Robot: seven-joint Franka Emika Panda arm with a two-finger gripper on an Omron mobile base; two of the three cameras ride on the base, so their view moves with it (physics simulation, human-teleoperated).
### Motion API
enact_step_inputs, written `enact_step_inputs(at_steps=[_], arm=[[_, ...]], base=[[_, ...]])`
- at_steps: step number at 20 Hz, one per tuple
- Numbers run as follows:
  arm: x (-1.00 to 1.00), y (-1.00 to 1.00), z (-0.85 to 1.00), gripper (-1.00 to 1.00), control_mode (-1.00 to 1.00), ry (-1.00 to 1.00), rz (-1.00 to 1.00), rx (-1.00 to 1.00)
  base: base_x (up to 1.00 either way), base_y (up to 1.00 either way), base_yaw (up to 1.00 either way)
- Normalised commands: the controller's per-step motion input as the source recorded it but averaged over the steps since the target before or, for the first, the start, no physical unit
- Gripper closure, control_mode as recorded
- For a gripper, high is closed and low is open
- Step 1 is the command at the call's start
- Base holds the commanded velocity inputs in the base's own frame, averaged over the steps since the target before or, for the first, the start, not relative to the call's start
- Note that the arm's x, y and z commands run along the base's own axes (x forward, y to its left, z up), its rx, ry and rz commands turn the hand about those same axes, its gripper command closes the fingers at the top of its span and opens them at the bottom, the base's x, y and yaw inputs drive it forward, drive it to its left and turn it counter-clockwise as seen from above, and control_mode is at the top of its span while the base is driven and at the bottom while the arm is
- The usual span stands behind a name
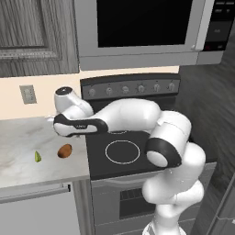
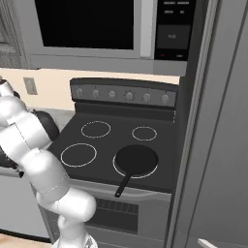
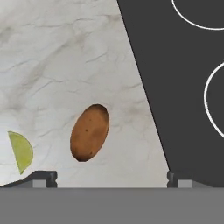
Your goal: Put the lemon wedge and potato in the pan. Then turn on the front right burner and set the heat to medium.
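Note:
In the hand view my gripper hangs over the marble counter, fingertips wide apart, open and holding nothing. The orange-brown potato lies just ahead of the gap, left of centre. The yellow-green lemon wedge lies further left, near the left fingertip. From the left base view, potato and lemon wedge rest side by side on the counter below my arm. The black pan sits empty on the front right burner, whose white outline peeks out, handle pointing forward.
The black cooktop borders the counter on the right, with other white rings. A row of knobs lines the back panel. A microwave hangs overhead. A tall dark panel stands right of the stove.

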Motion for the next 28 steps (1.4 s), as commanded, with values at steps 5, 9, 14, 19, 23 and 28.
enact_step_inputs(at_steps=[5,9,14,19,23,28], arm=[[0.32,0.14,-0.13,-1.00,-1.00,0.07,0.00,0.00],[0.23,0.00,-0.19,-1.00,-1.00,0.22,0.00,0.00],[0.25,0.09,-0.16,-1.00,-1.00,0.02,0.00,0.00],[0.09,0.11,-0.12,-1.00,-1.00,0.00,0.00,0.00],[0.01,0.00,-0.23,-1.00,-1.00,0.01,0.00,0.00],[0.00,-0.02,-0.51,-1.00,-1.00,0.09,-0.03,0.00]], base=[[0.00,0.00,0.00],[0.00,0.00,0.00],[0.00,0.00,0.00],[0.00,0.00,0.00],[0.00,0.00,0.00],[0.00,0.00,0.00]])
